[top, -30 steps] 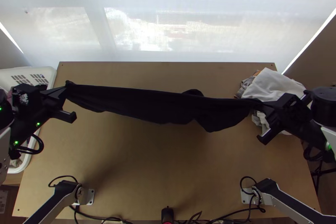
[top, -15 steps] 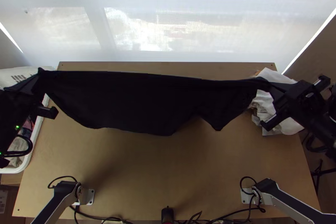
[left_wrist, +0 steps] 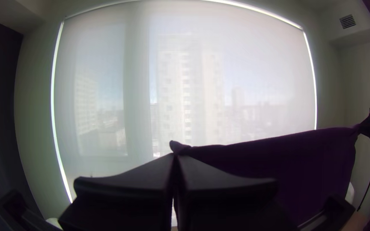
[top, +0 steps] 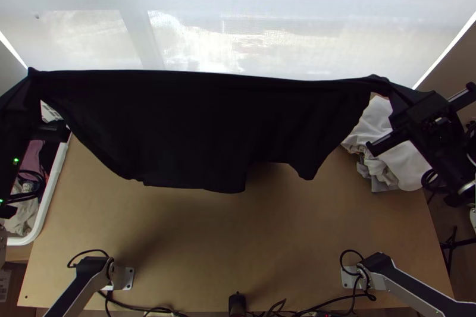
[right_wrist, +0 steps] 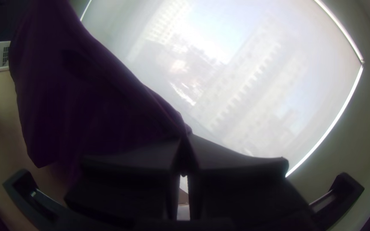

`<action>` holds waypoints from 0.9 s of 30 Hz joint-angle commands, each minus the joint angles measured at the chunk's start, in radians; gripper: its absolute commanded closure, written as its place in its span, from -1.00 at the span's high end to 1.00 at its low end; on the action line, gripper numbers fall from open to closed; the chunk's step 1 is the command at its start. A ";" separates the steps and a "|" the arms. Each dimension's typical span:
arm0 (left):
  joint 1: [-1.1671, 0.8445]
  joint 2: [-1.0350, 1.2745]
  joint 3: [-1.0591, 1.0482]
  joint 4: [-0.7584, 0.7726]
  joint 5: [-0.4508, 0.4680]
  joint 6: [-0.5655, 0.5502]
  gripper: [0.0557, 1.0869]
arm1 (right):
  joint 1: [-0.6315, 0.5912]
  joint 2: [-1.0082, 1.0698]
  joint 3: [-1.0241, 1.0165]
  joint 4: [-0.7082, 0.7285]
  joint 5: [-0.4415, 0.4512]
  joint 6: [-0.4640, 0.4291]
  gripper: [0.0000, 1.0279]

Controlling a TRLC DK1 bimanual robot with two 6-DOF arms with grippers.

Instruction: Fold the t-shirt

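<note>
Stretched between both grippers, the black t-shirt [top: 178,126] hangs in the air above the table, its upper edge taut and its lower edge uneven. In the top view my left gripper [top: 28,79] holds one upper corner at the far left, and my right gripper [top: 390,88] grips the other at the right. The left wrist view has the left gripper [left_wrist: 175,155] shut on a corner of the shirt [left_wrist: 279,162]. The right gripper [right_wrist: 186,137] is likewise shut on cloth, with the shirt [right_wrist: 95,98] draping away from it.
A white basket [top: 50,189] with clothes in it stands at the table's left edge. White and grey cloths [top: 387,144] lie piled at the right side. Bare wood of the table [top: 238,239] shows below the shirt. A window with a blind [top: 238,31] is behind.
Both grippers have moved up the picture and farther apart, raising the shirt. It has gone from a narrow bunched strip to a wide hanging sheet.
</note>
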 commanded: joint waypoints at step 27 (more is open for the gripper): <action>-0.144 -0.290 -0.239 -0.355 0.013 0.012 -0.94 | 0.120 -0.255 -0.225 -0.257 0.069 0.061 -0.95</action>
